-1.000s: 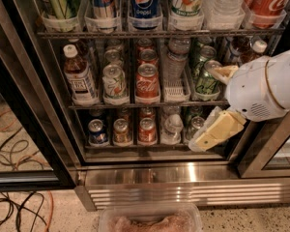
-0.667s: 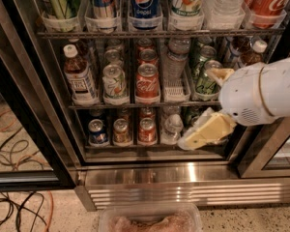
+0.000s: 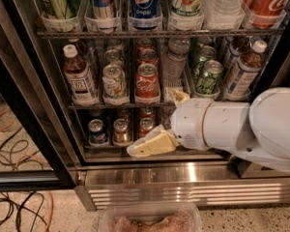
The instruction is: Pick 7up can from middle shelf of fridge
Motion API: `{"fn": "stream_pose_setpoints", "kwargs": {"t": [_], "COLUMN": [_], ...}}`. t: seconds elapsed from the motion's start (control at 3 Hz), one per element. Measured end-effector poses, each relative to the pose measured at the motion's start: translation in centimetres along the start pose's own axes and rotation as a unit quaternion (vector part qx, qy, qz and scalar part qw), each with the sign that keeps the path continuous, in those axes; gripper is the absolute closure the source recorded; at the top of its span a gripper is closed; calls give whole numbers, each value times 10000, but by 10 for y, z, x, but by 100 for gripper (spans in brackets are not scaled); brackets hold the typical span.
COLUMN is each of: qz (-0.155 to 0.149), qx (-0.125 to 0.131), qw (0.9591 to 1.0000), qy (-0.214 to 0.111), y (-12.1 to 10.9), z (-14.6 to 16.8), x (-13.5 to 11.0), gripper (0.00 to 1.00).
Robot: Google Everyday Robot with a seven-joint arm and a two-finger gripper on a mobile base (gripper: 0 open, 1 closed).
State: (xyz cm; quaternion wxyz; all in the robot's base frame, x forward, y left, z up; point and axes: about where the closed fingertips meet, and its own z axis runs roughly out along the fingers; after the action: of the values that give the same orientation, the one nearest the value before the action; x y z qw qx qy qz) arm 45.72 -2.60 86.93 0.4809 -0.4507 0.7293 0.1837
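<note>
The 7up can (image 3: 115, 83) stands upright at the front of the middle shelf (image 3: 92, 106) of the fridge (image 3: 24, 115), left of centre. It is pale silver with green and red marks. A red Coca-Cola can (image 3: 147, 83) stands to its right and a brown bottle (image 3: 80, 77) to its left. My gripper (image 3: 163, 122) is open and empty, with cream fingers: the lower one (image 3: 152, 145) lies in front of the bottom shelf, the upper one (image 3: 178, 96) at the middle shelf's edge. It is right of and below the 7up can, apart from it.
A dark green can (image 3: 208, 76) and a bottle (image 3: 241, 71) stand at the right of the middle shelf. Large Pepsi (image 3: 145, 3), Coke and other (image 3: 271, 1) cans and clear bottles fill the top rack. Small cans (image 3: 120, 131) sit below. A clear tub (image 3: 150, 218) and floor cables (image 3: 14, 211) lie below the steel base (image 3: 183, 183).
My arm has moved left across the fridge front. The lower finger has swept from under the green can to below the Coca-Cola can. The cans have not moved.
</note>
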Motion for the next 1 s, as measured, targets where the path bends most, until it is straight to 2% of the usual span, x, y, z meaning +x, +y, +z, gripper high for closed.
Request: {"fn": "stream_pose_setpoints", "kwargs": {"t": [0.33,0.67,1.0], "qz": [29,10,88], "qx": [98,51,-20], "qw": [9992,9993,9987], "qy": [-383,-373,-511], "y": [7,8,18], "z": [20,17,35], "x": [-33,-29,-23], "gripper": [0,0,0]}}
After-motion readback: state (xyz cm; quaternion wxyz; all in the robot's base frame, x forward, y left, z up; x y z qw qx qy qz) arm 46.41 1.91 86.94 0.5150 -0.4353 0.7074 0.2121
